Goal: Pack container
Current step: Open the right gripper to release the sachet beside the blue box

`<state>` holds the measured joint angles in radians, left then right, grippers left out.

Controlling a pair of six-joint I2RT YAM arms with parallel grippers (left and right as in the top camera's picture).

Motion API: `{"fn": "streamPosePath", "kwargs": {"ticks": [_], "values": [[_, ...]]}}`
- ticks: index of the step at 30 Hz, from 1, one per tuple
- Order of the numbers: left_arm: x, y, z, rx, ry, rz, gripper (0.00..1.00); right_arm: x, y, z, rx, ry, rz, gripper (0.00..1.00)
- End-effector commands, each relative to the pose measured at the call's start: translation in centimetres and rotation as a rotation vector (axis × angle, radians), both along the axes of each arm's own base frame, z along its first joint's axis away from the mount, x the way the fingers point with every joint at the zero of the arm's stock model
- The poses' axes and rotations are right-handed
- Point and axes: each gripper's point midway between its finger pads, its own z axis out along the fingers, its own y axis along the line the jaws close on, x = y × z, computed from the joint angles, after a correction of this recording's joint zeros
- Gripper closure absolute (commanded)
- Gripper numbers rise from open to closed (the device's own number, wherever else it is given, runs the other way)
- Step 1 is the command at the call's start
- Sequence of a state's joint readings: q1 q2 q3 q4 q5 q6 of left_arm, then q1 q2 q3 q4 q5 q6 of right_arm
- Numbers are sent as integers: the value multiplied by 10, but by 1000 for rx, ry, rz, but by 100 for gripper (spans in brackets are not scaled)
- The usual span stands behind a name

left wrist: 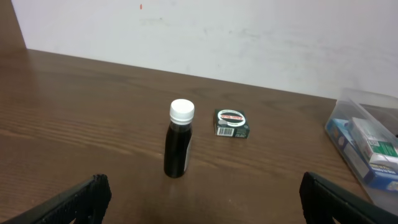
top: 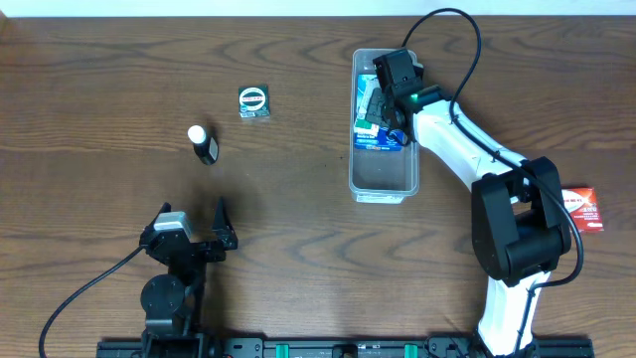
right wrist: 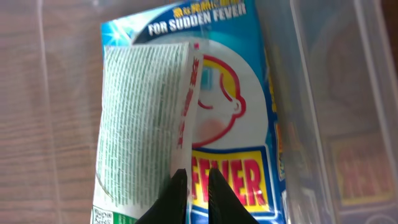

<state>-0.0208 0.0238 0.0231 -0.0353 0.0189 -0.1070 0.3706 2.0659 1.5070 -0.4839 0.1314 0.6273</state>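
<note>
The clear container (top: 384, 177) lies just right of the middle of the desk (top: 99, 80), its far half holding packets. In it a blue packet (right wrist: 249, 74) reads "FOR SUDDEN FEVER", with "FEVER" again in red on yellow below a cartoon face. The right hand (right wrist: 196, 186) is inside the container, nearly closed, at the edge of a white packet (right wrist: 140, 124) whose green print is too fine to read. The left hand (top: 194, 227) gapes wide, empty. A dark bottle (left wrist: 179, 146) and a green box (left wrist: 232, 122) with a round logo stand well left.
</note>
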Motion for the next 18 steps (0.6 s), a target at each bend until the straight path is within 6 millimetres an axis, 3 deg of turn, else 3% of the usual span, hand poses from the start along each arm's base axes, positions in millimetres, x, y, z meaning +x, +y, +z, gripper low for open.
{"fn": "streamPosePath", "kwargs": {"ticks": [1,11,18], "values": [[-1,4,-17,11,51,22,2,11,-3,9,-21,-43,28,87],[-1,4,-17,11,51,22,2,20,0,14,-26,-84,66,85],[-1,4,-17,11,51,22,2,22,8,-2,-12,-72,115,83]]}}
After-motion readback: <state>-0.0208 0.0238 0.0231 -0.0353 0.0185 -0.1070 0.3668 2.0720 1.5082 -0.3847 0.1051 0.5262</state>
